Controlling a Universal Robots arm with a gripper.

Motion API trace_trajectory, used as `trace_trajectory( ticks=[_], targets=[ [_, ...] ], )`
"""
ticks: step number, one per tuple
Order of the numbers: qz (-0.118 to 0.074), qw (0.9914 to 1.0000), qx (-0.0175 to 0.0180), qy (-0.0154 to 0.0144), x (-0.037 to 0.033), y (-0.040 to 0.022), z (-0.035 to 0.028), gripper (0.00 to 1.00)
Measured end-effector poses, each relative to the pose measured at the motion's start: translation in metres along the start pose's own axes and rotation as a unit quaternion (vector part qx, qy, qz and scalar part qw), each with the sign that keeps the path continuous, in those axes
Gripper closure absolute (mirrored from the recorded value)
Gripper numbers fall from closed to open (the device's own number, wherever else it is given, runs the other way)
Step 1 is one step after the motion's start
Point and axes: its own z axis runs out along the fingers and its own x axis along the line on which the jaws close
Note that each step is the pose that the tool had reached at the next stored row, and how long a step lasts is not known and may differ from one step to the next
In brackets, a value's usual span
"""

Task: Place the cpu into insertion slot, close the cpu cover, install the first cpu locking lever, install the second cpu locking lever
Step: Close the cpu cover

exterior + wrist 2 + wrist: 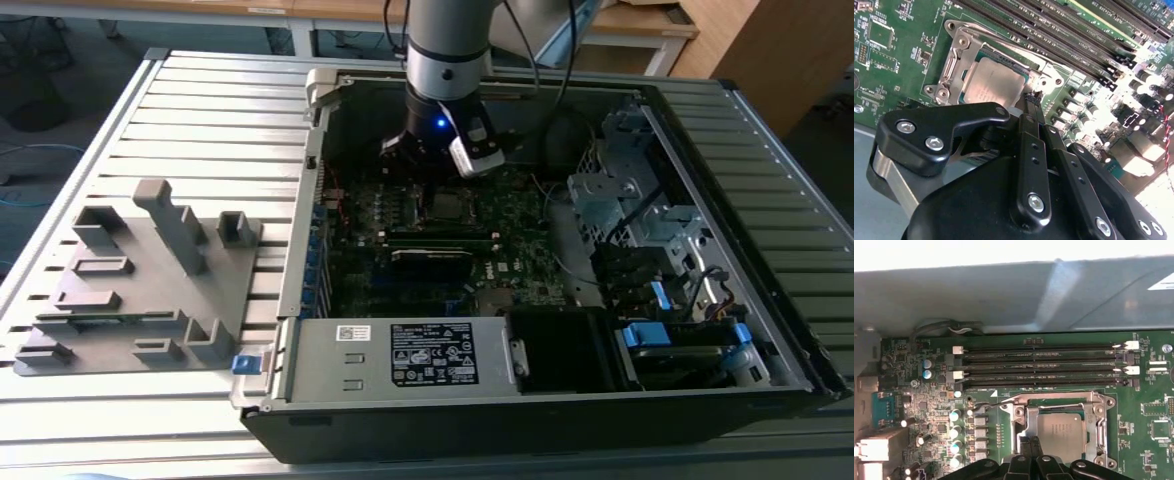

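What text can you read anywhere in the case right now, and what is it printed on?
Nothing can be quoted; all the print is too small to make out.
Black-and-white label on the grey metal box: unreadable.
Small white sticker beside it: unreadable.
cpu top, in the first wrist view: faint lines, unreadable.
Motherboard markings: unreadable.

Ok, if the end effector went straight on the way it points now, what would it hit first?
Probably the cpu cover, at its frame edge beside the cpu; the end effector points at that edge, though depth is unclear.
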Motion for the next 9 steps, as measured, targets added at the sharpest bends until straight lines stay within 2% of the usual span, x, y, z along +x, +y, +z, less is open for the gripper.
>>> trace_trajectory(
  ticks=[2,9],
  targets=[
    [-0.006,0.99998,0.0,0.0,0.0002,0.0,0.0001,0.89],
    [-0.008,0.99997,-0.0001,-0.0001,0.0032,0.0032,0.0011,0.89]
  ],
)
